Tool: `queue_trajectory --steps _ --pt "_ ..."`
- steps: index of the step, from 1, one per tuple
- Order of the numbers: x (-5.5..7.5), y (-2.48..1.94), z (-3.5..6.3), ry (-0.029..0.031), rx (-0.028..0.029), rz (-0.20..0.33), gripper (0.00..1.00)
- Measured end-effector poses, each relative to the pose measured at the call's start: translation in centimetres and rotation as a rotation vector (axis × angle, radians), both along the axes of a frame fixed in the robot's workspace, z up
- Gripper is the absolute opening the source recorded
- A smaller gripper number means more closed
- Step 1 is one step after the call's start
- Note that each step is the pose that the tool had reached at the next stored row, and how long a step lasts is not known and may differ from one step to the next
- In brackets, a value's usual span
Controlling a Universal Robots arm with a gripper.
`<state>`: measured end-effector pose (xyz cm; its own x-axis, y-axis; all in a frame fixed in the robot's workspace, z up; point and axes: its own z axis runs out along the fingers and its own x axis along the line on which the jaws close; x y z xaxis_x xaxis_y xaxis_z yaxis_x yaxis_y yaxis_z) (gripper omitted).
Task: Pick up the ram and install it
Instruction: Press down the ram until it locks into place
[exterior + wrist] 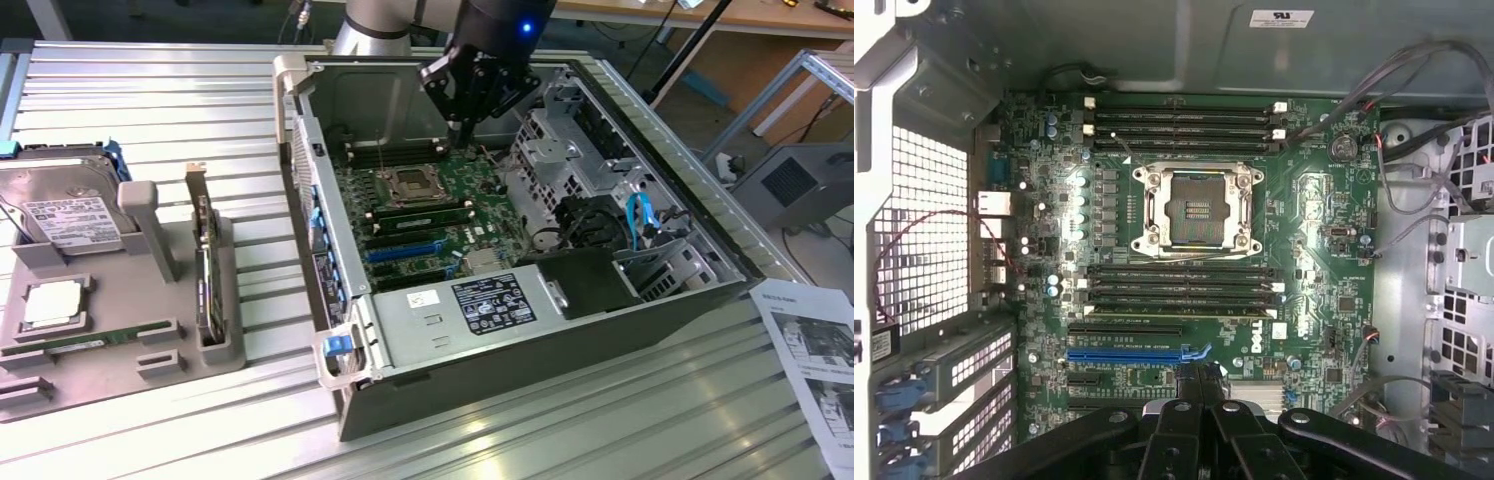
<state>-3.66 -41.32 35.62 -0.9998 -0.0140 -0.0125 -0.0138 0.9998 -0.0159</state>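
Your hand (1199, 382) is nearest to the wrist camera, its fingers pressed together with nothing between them. It hangs over the motherboard (1314, 200), just beside the blue slot (1139, 353) and below the black memory slots (1184, 285) (these lie on both sides of the open processor socket (1197, 208)).

Around the board the room is narrow: the walls of the computer case (534, 370) close every side, and loose cables (1414, 190) hang at the edge by the drive cage (587, 150).

The ram (83, 342) is well apart from the hand, on edge in the rear memory holder of the grey tray (180, 300) on the counter (160, 90), at the exterior view's left, near the hard drive (67, 210).
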Motion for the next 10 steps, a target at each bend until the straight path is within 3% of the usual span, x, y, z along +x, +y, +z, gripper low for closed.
queue_trajectory --steps 10 --pt "0.00 0.00 0.15 0.0001 -0.0001 0.000 0.11"
